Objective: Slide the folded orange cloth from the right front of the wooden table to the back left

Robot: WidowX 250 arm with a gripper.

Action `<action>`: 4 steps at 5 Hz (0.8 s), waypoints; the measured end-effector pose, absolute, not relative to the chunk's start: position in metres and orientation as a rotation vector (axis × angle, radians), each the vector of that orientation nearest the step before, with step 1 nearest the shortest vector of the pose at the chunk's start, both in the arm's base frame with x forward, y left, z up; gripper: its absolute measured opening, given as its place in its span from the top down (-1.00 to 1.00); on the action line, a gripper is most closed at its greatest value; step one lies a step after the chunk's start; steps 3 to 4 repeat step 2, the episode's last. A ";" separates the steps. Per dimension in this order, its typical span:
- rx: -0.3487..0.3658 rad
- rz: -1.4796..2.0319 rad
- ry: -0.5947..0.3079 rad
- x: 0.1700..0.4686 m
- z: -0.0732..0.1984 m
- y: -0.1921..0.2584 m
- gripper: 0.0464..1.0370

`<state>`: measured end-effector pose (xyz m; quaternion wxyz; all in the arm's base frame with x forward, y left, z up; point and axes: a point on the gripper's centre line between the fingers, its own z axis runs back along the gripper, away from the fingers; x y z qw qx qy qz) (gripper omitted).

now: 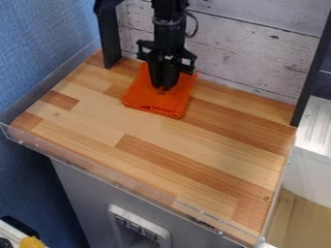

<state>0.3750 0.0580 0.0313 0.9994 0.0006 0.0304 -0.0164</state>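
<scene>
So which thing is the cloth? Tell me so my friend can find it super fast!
Find the wooden tabletop below the whitish plank wall. Near its back edge, right under the black end effector, lies a squarish cloth. It's bright orange and soft, unlike the tan-and-brown wood around it.

Soft, fairly even light across the worktop (145,131).
The wood is moderately bright, with a faint sheen; small glints run along the clear rim (97,167). The ribbed white surface (317,121) at right is brighter. A thin shadow edges the orange cloth (143,100), the black tool (165,88) shows little detail, and the blue wall (42,43) darkens toward the lower left.
</scene>
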 end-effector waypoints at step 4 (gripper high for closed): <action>-0.001 -0.014 0.036 0.351 0.057 0.053 -0.91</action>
